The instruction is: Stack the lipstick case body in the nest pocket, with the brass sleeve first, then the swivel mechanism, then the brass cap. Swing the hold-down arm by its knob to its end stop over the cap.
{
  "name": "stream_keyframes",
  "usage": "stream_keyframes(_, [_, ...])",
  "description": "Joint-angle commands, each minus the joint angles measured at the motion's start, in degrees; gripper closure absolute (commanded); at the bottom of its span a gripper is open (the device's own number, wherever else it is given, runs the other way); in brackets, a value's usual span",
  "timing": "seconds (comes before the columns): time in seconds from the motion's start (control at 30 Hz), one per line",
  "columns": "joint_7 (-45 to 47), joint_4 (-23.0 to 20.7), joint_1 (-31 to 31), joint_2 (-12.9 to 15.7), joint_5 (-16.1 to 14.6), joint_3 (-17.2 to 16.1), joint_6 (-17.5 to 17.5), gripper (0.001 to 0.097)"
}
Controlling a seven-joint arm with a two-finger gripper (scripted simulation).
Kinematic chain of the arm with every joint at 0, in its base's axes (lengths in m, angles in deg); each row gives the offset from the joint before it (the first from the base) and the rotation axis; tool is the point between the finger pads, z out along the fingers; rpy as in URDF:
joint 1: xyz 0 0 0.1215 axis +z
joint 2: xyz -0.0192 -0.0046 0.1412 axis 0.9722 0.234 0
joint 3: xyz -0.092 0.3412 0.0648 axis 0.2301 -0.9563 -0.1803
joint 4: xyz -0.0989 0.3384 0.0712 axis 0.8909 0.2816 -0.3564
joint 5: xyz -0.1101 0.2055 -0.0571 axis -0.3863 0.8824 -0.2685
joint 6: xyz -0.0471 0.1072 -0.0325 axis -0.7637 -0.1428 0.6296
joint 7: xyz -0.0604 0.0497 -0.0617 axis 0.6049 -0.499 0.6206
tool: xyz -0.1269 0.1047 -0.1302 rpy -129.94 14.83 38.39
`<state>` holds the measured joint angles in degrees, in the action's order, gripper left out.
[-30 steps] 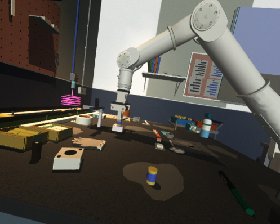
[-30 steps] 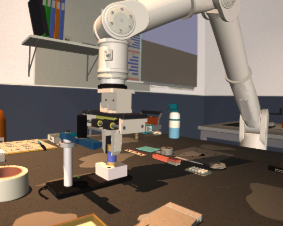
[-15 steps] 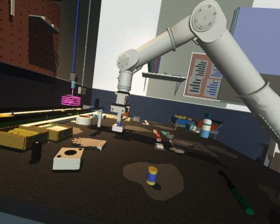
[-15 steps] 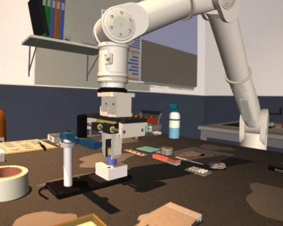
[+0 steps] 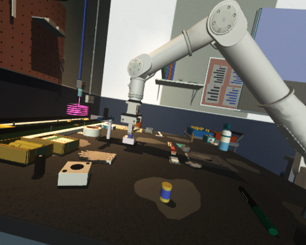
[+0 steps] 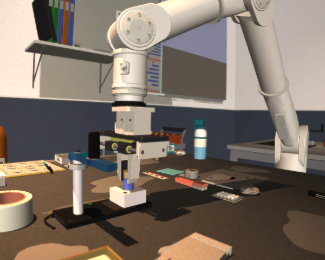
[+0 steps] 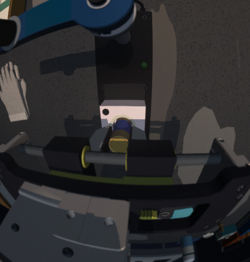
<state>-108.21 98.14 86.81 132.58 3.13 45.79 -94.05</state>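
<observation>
The swivel mechanism, a blue cylinder with a brass top, stands upright in the pocket of the white nest block, where my gripper is closed on it. A thin brass rim shows around its base in the pocket. The nest block sits on a black base plate. The blue hold-down arm with its black knob sits on a white post to the left, swung away from the nest. Another blue-and-brass piece stands far off on the near table.
The yellow trays lie far to the left. A tape roll, a glove, a white block with a hole, a red tool and a bottle are spread about the table.
</observation>
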Motion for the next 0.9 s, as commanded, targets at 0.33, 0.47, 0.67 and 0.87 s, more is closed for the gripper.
stream_keyframes(0.33, [0.00, -0.03, 0.00, -0.04, 0.00, 0.02, 0.00, 0.0943])
stream_keyframes(0.47, [0.00, -0.02, 0.00, -0.03, 0.00, 0.01, 0.00, 0.0863])
stream_keyframes(0.67, [0.00, -0.02, 0.00, -0.02, 0.00, 0.01, 0.00, 0.0743])
stream_keyframes(0.87, [0.00, -0.01, 0.00, -0.01, 0.00, 0.00, 0.00, 0.0623])
